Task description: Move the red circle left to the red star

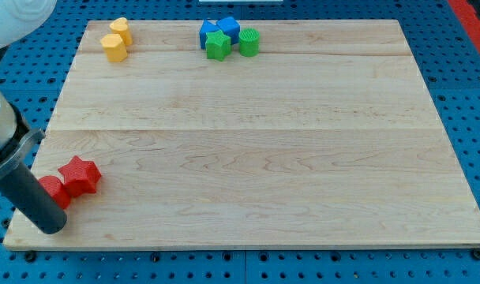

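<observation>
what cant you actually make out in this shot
- red circle, camera view: the dark rod covers its left part, so its full outline is hidden.
- my tip: whether it touches the red circle is unclear.
- red star: contact with the circle is unclear.
- two blue blocks: partly behind the green star, shapes unclear.

red circle point(54, 190) half hidden (behind rod), arm cut off top-left
</observation>
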